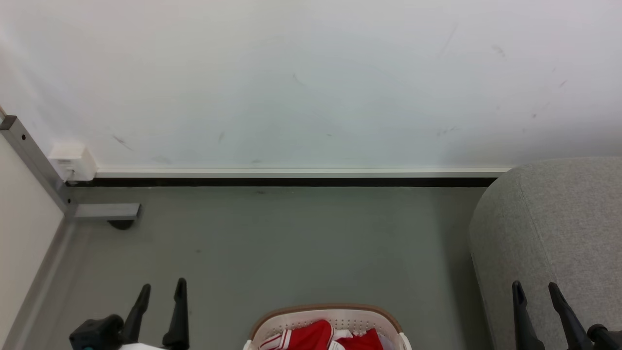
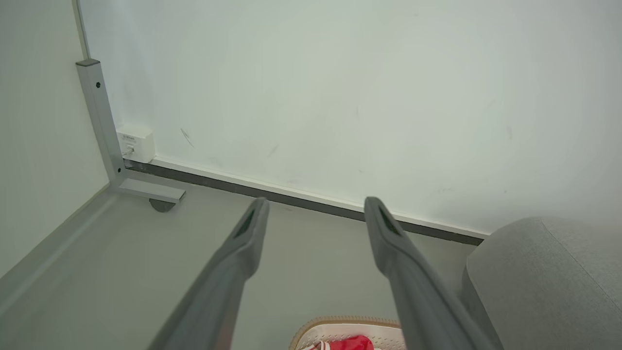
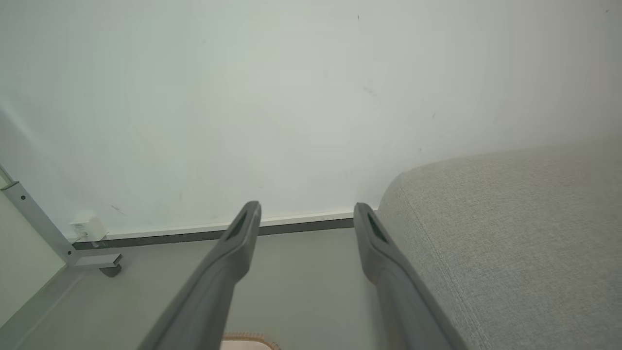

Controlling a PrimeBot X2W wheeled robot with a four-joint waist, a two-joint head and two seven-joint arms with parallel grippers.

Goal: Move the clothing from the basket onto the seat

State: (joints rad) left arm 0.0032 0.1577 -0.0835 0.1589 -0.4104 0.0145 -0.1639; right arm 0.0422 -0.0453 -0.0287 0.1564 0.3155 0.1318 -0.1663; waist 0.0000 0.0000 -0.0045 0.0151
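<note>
Both claws are up and idle: the left gripper has its two dark fingers spread wide with nothing between them, and the right gripper is the same by the large grey woven-fabric seat. The red, white-striped clothing lies in the rounded white perforated plastic basket on the grey floor, between the two.

I see red clothing with white stripes, bunched in the white, brown-rimmed basket, upright on the floor. Grey woven seat near its right side.
</note>
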